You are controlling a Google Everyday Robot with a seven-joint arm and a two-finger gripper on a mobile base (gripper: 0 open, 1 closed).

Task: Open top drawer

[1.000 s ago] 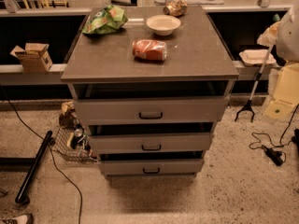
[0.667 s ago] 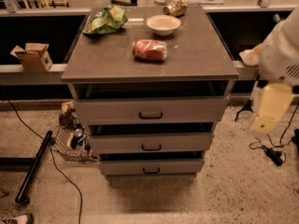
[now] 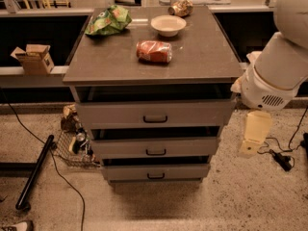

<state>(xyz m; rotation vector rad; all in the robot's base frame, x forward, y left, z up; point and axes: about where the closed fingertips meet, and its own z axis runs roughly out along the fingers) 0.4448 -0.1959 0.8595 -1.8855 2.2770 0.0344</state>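
Grey surface [image 3: 202, 57] carries bowl [image 3: 168, 25], can [image 3: 154, 51], green bag [image 3: 108, 20]. Top drawer [image 3: 110, 114] sits directly beneath. My gripper [image 3: 253, 134] hangs right of the drawers, apart from them; spread: cannot tell.

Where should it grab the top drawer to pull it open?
Probably the black bar handle centred on the top drawer, approached straight from the front: it's the flat face's only protrusion. The tool hangs right of the cabinet.
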